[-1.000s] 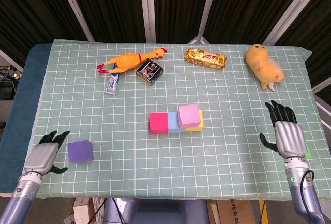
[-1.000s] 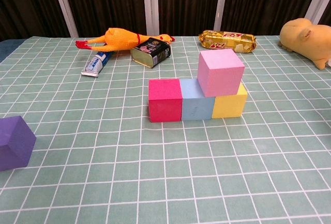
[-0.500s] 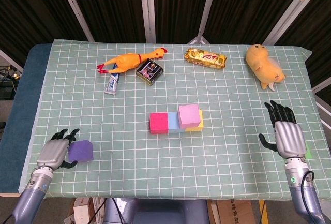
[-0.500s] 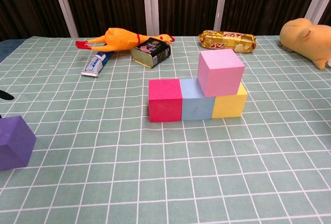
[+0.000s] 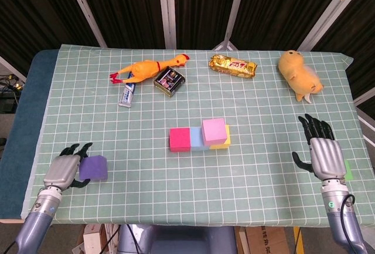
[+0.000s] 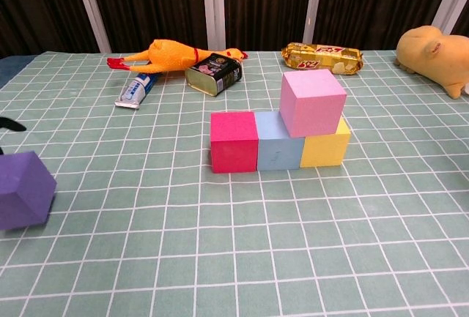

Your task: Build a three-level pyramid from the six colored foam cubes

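Fingers of my left hand (image 5: 63,170) curl around the purple cube (image 5: 94,168) near the table's front left corner; in the chest view it sits tilted, one corner turned toward me. Mid-table I see the red cube (image 5: 179,139), blue cube (image 6: 278,144) and yellow cube (image 6: 326,147) in a left-to-right row, with the pink cube (image 5: 214,129) on top. My right hand (image 5: 321,151) rests apart, fingers spread, holding nothing.

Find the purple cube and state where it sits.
In the head view the purple cube is near the table's front left corner, against the left hand, well apart from the block row at mid-table.
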`<control>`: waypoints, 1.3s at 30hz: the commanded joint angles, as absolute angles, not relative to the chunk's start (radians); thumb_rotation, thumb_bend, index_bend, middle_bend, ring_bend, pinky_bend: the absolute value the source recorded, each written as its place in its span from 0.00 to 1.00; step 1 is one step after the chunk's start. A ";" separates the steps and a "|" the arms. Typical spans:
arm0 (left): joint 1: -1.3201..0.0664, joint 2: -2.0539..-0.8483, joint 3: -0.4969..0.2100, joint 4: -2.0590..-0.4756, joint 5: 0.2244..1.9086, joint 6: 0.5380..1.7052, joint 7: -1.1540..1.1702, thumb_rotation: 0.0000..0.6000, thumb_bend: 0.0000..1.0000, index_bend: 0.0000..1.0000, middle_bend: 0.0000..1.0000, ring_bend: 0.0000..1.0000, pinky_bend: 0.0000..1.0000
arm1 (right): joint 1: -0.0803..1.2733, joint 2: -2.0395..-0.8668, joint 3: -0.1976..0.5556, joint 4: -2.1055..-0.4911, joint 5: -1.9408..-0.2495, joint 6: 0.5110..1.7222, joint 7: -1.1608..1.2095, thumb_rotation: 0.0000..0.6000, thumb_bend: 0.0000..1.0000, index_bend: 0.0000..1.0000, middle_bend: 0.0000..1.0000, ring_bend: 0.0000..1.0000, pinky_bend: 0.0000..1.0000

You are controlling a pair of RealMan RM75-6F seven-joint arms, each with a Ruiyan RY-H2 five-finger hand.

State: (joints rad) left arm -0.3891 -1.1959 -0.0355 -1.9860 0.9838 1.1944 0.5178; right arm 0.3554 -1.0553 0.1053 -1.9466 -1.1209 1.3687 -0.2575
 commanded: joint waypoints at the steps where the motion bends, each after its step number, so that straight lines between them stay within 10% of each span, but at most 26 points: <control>1: -0.415 -1.131 -0.087 -2.079 0.995 1.213 0.509 1.00 0.32 0.06 0.33 0.07 0.12 | 0.352 -1.055 0.110 -1.946 -1.121 1.365 -0.258 1.00 0.36 0.00 0.00 0.00 0.00; 14: -0.668 -1.079 -0.276 -2.188 0.687 1.137 0.648 1.00 0.32 0.06 0.33 0.07 0.12 | 0.345 -1.051 0.131 -1.952 -1.116 1.342 -0.250 1.00 0.36 0.00 0.00 0.00 0.00; 39: -1.148 -1.489 -0.415 -1.944 0.193 1.317 0.911 1.00 0.32 0.06 0.33 0.07 0.12 | 0.332 -1.020 0.175 -1.936 -1.069 1.284 -0.160 1.00 0.36 0.00 0.00 0.00 0.00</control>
State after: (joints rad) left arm -1.1277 -1.4674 -0.4042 -1.9645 0.2146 1.3058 0.8989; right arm 0.3321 -1.0208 0.1736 -1.9362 -1.0697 1.2852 -0.1610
